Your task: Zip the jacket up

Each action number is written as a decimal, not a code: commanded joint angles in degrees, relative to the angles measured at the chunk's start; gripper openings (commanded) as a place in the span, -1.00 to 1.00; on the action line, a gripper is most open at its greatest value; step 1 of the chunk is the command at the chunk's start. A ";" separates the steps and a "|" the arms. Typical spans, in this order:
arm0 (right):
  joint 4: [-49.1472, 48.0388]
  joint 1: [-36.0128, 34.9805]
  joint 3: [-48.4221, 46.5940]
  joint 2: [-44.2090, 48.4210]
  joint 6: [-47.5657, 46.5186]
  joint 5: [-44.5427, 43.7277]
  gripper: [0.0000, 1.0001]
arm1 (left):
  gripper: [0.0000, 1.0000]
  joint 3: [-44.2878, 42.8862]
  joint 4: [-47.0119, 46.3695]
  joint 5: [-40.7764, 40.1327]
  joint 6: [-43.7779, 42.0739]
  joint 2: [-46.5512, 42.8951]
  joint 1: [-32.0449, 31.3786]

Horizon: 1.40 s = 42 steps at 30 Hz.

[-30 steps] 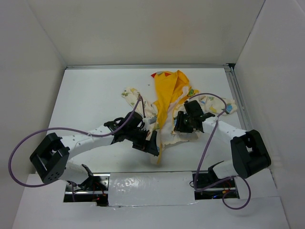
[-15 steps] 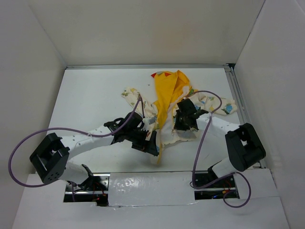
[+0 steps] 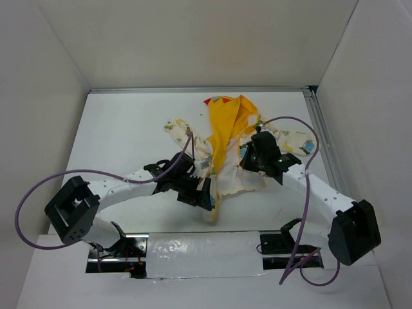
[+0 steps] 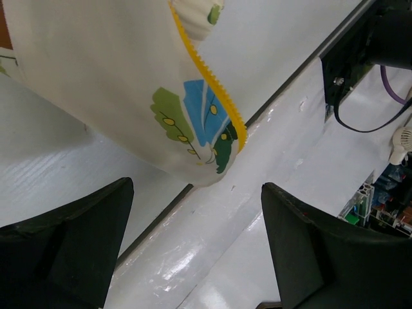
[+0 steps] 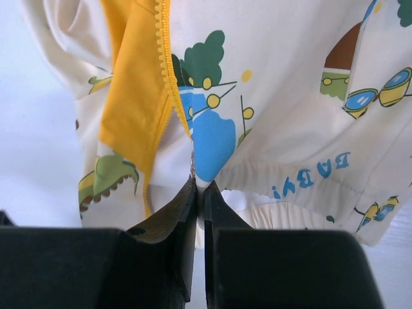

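Observation:
The jacket (image 3: 228, 129) lies crumpled mid-table, cream with cartoon prints, its yellow hood at the far end. My left gripper (image 3: 205, 196) is open at the jacket's near left front edge. In the left wrist view the gripper (image 4: 193, 251) holds nothing, and the cream panel (image 4: 96, 84) with yellow zipper teeth (image 4: 215, 96) lies just beyond the fingers. My right gripper (image 3: 250, 164) is on the jacket's right front. In the right wrist view it (image 5: 199, 190) is shut on the jacket's bottom edge (image 5: 283, 96), right below a small metal zipper slider (image 5: 192, 165) and the yellow teeth (image 5: 166, 58).
White walls close in the table on three sides. A metal rail (image 3: 320, 129) runs along the right edge. A glossy taped strip (image 3: 193, 248) marks the near edge between the arm bases. Purple cables (image 3: 38, 187) loop off both arms.
The right arm's elbow has swung out to the right and nearer, while its gripper stays on the jacket and rises a little. The left arm has hardly moved.

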<state>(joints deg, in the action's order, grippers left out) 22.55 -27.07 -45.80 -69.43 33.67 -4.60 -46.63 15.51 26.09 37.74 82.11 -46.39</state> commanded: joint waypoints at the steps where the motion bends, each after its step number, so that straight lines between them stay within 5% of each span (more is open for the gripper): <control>1: 0.66 1.58 2.46 3.85 -2.03 4.32 -1.00 | 0.84 -0.57 -0.04 -1.74 -0.73 0.86 -0.45; 11: -2.15 3.42 5.72 7.90 -3.43 13.29 -1.00 | 0.75 2.42 -5.48 -0.16 -2.31 3.58 -2.30; 20: -3.30 6.24 7.30 8.08 -4.40 17.87 -1.00 | 0.25 4.97 -9.00 -0.51 -0.65 5.17 -2.30; 28: -2.24 6.77 8.27 10.10 -6.95 18.75 -1.00 | -1.00 3.57 -9.62 2.04 -1.26 6.14 -2.65; 37: -7.07 8.35 10.47 14.40 -12.13 27.27 -1.00 | -1.00 -4.42 -9.71 4.06 -2.23 3.07 -2.83; 42: -17.41 12.30 15.65 19.76 -10.73 36.93 -1.00 | -1.00 -11.70 -10.50 -1.20 0.84 1.57 -1.87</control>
<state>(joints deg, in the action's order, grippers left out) 15.16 -16.51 -32.14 -52.97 23.42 24.34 -53.23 7.94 27.11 37.67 86.32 -48.86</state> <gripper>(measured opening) 0.116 0.043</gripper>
